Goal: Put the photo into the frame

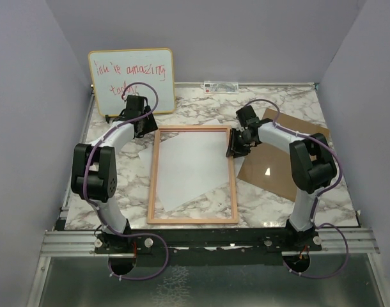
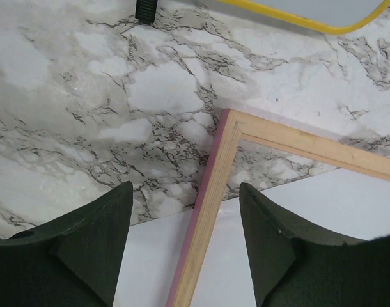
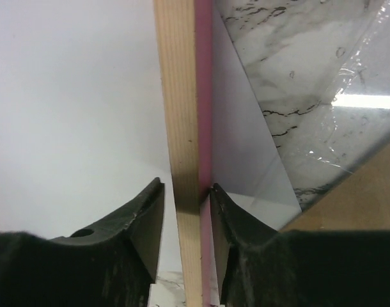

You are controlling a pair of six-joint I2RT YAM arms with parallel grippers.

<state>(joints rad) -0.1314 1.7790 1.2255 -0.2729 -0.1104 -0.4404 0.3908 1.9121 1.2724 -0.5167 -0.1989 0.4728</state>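
Photo (image 1: 188, 173) is skewed under the frame (image 1: 153, 179), backing board (image 1: 278, 173) still off. My left gripper (image 2: 185, 192) is released. The right gripper (image 3: 186, 185) straddles the right rail, grip unclear.

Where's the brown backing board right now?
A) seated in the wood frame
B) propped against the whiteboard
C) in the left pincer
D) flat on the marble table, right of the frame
D: the plain brown rectangular backing board lies flat on the marble table, to the right of the thin light-wood picture frame and outside its border.

Lab booth (plain grey walls (image 1: 29, 96)).
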